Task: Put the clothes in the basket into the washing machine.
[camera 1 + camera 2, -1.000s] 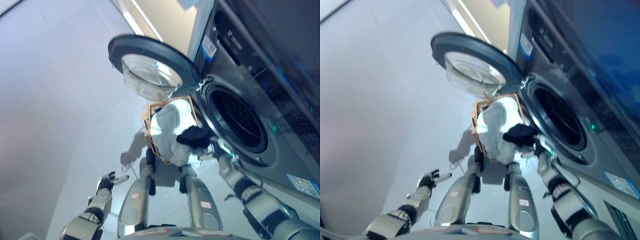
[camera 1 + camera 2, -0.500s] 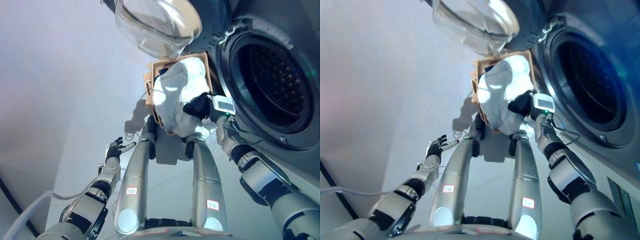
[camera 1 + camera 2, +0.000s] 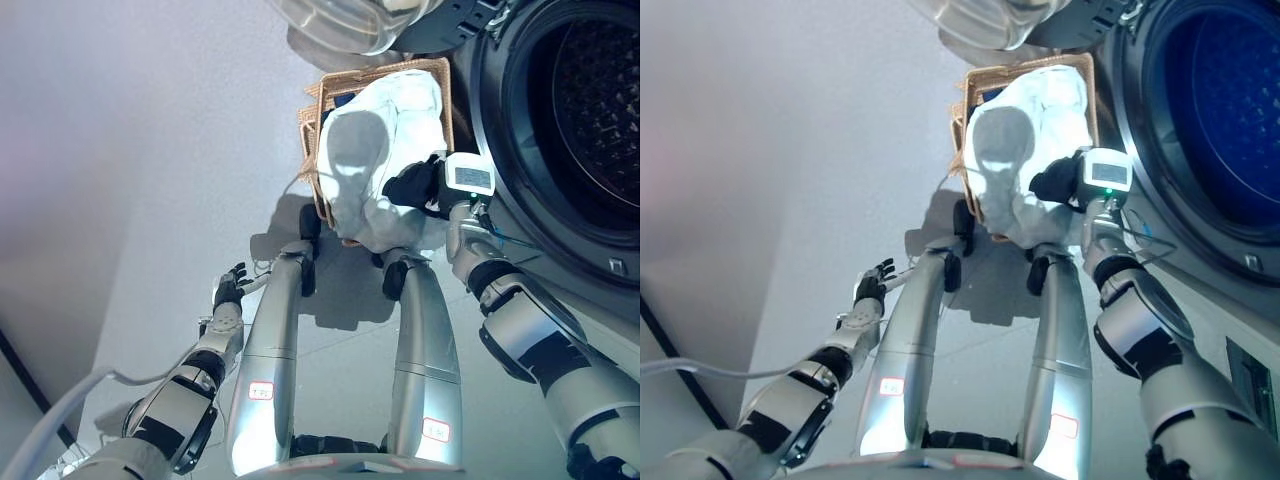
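While over clothes (image 3: 375,150), right hand (image 3: 418,186) obscured.

woven wicker basket (image 3: 318,100) — soft white cloth (image 3: 370,160) — glossy glass door (image 3: 340,25).

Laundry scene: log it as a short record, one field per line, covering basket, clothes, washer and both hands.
basket: wicker basket on the floor beside the washer opening
clothes: white garment heaped in the basket; dark garment at its right side
washing machine: drum open, nothing visible inside
door: glass door swung open above the basket
right hand: right hand at the dark garment, fingers hidden
left hand: left hand low over the floor, fingers relaxed, empty
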Available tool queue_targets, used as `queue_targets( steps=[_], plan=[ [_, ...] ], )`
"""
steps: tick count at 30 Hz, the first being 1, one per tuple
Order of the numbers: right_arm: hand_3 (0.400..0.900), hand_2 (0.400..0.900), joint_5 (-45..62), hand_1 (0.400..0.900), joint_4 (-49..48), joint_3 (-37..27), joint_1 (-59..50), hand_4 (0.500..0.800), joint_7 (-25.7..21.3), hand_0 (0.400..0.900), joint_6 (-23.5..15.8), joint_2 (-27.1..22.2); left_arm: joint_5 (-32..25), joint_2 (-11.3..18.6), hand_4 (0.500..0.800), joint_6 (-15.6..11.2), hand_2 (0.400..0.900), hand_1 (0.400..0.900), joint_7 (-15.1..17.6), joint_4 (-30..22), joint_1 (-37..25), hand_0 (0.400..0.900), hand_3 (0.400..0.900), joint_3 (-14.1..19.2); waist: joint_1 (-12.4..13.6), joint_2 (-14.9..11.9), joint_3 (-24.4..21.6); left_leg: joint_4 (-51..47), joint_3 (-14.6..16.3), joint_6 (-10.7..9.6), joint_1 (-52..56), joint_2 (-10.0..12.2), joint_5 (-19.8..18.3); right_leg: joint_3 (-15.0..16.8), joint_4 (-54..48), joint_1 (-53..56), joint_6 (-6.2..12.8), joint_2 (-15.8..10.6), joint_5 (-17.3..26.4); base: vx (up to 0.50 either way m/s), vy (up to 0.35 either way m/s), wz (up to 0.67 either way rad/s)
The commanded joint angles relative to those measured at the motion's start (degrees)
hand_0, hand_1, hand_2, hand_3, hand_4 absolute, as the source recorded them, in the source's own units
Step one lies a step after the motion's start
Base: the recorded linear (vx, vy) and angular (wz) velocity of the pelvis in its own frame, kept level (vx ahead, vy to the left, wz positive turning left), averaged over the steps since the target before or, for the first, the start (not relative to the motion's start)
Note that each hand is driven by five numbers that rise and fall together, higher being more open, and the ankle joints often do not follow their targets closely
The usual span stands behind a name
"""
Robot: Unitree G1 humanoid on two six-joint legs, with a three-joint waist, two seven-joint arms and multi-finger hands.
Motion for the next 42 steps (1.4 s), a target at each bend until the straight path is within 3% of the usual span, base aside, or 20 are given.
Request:
queue_targets(
  steps=[1,9,14,19,22,26,27,28,29,31,34,38,42],
  plan=[
    [0.4,0.4,-0.4,0.4,-0.2,0.1,7.8,0.5,3.4,0.4,1.3,-1.4,-1.1,0.2,0.8,-0.1,0.9,0.9,1.4,-0.7,4.0,0.9,0.9,0.3,-0.8,2.8,-0.8,-1.1,3.1,2.0,0.4,-3.4,-0.9,0.8,3.2,1.1,2.21,1.7,-2.3,0.0,0.0,0.0],
    [0.4,0.4,8.8,0.4,-9.1,-6.4,9.6,0.5,-2.5,0.4,-1.6,-5.3,-1.4,1.4,0.8,0.1,0.9,0.9,2.9,-0.2,5.1,0.9,0.9,2.6,-3.1,0.5,-0.7,-3.9,3.3,1.5,3.2,-2.7,-0.2,1.2,0.6,3.6,2.42,2.4,-1.4,0.0,0.004,-0.1],
    [0.4,0.4,15.0,0.4,-28.1,-13.8,13.8,0.5,-5.3,0.4,-4.7,-11.4,-2.1,2.1,0.8,0.3,0.9,0.9,3.5,-1.4,8.1,0.9,0.9,4.9,-5.0,-1.1,-1.0,-5.2,3.8,1.3,5.4,-1.8,-0.6,1.8,-1.3,5.7,2.71,3.1,-0.9,0.01,0.013,-0.23],
    [0.4,0.4,24.0,0.4,-42.7,-24.8,22.4,0.5,-6.1,0.4,-10.3,-12.5,-2.3,1.5,0.8,1.0,0.9,0.9,3.3,-1.5,10.2,0.9,0.9,6.8,-6.7,-1.8,-1.7,-5.8,4.0,1.4,7.1,-1.4,-1.2,2.5,-2.4,7.2,2.83,3.5,-1.1,0.02,-0.002,-0.13],
    [0.4,0.4,34.4,0.4,-47.1,-31.9,27.8,0.5,-4.8,0.4,-15.8,-9.1,-2.6,1.2,0.8,1.5,0.9,0.9,3.1,-0.9,10.5,0.9,0.9,7.8,-7.5,-1.9,-1.7,-5.9,4.2,1.5,8.2,-1.1,-1.6,2.7,-3.1,8.4,2.83,3.9,-1.2,0.01,-0.015,-0.07],
    [0.4,0.4,41.5,0.4,-48.4,-34.8,29.2,0.5,-2.8,0.4,-19.0,-6.9,-2.5,1.5,0.8,2.0,0.9,0.9,2.5,-0.2,10.5,0.9,0.9,8.7,-7.7,-1.8,-2.2,-5.8,4.3,1.5,8.3,-1.0,-1.6,2.9,-3.2,8.6,2.71,4.1,-1.2,0.01,-0.011,-0.07],
    [0.4,0.4,45.5,0.4,-48.1,-36.1,29.5,0.5,-1.6,0.4,-20.8,-5.4,-2.8,1.5,0.8,2.0,0.9,0.9,2.5,0.0,10.6,0.9,0.9,9.0,-7.8,-1.7,-2.1,-5.9,4.4,1.5,8.6,-1.0,-1.6,3.0,-3.5,8.9,2.72,4.2,-1.2,0.02,-0.01,-0.05],
    [0.4,0.4,56.4,0.4,-46.9,-38.8,29.7,0.5,-0.1,0.4,-25.6,-1.5,-3.4,1.4,0.8,1.9,0.9,0.9,2.3,0.6,10.6,0.9,0.9,9.1,-7.8,-1.4,-2.1,-6.5,4.6,1.5,9.8,-0.8,-1.8,3.0,-4.0,9.9,2.65,4.4,-1.4,0.02,-0.01,-0.05],
    [0.4,0.4,56.6,0.4,-46.8,-38.8,29.6,0.5,0.1,0.4,-25.7,-1.6,-3.5,1.4,0.8,1.9,0.9,0.9,2.3,0.6,10.6,0.9,0.9,9.0,-7.8,-1.5,-2.4,-6.5,4.6,1.5,9.4,-0.9,-1.6,3.1,-3.9,9.5,2.64,4.3,-1.2,0.02,-0.007,-0.06],
    [0.4,0.4,71.4,0.4,-45.3,-40.1,27.4,0.5,3.1,0.4,-30.1,3.1,-4.4,1.5,0.8,2.3,0.9,0.9,2.2,0.9,10.1,0.9,0.9,8.5,-7.6,-1.0,-2.5,-7.0,4.8,1.5,10.8,-0.8,-1.9,3.3,-4.5,10.8,2.58,4.7,-1.2,0.03,-0.01,-0.09],
    [0.4,0.4,80.3,0.4,-43.3,-41.2,22.8,0.5,4.3,0.4,-32.4,5.1,-5.3,1.3,0.8,2.5,0.9,0.9,2.1,1.0,9.3,0.9,0.9,7.6,-7.2,-0.4,-3.0,-7.9,5.0,1.3,11.6,-0.9,-1.7,3.6,-5.4,11.5,2.64,4.9,-1.0,0.01,-0.004,-0.02],
    [0.4,0.4,85.4,0.4,-39.4,-43.3,15.6,0.5,2.5,0.4,-34.8,4.9,-6.3,0.8,0.8,2.4,0.9,0.9,1.9,0.7,8.9,0.9,0.9,6.3,-6.6,0.6,-3.5,-8.8,5.2,1.3,11.7,-1.2,-1.1,3.8,-5.6,11.3,2.57,4.8,-0.9,0.01,-0.005,0.03],
    [0.4,0.4,89.3,0.4,-31.9,-46.8,5.8,0.5,-0.2,0.4,-35.6,0.3,-7.4,0.5,0.8,2.3,0.9,0.9,1.5,0.1,9.3,0.9,0.9,4.7,-5.5,1.8,-3.9,-8.8,5.5,1.4,11.9,-1.5,-1.1,4.1,-5.1,11.3,2.61,4.6,-1.0,0.01,-0.002,0.01]
  ],
)
